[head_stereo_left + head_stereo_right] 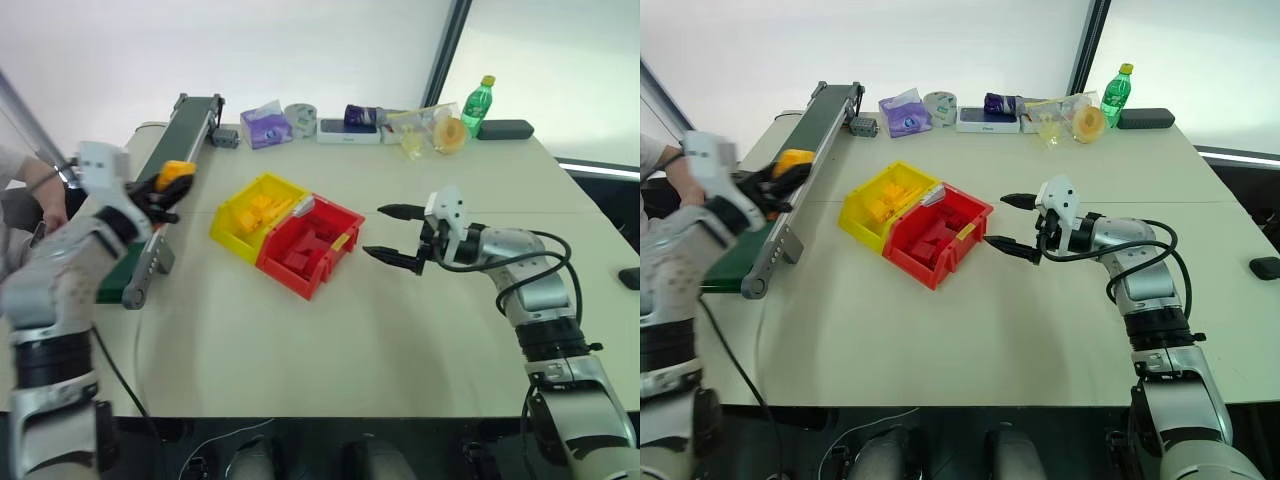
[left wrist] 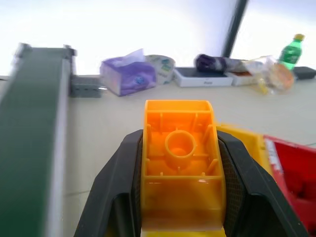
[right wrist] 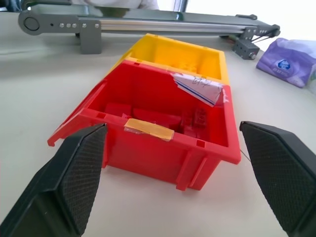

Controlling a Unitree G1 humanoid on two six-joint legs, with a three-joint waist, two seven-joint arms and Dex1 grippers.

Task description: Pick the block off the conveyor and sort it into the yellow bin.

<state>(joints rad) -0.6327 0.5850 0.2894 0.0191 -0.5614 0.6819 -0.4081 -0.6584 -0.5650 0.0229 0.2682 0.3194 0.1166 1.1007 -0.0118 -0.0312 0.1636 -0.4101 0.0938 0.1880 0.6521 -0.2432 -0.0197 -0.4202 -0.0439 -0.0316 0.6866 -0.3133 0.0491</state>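
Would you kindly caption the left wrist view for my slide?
Left pincer shut on the orange block, conveyor alongside, yellow bin ahead.

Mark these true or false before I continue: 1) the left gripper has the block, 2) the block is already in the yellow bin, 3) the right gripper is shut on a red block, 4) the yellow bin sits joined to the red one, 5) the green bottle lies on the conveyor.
1) True: the left gripper is shut on the block.
2) False: the block is held in the air beside the conveyor, short of the yellow bin.
3) False: the right gripper is open and empty, near the red bin.
4) True.
5) False: the green bottle stands on the table at its far edge.
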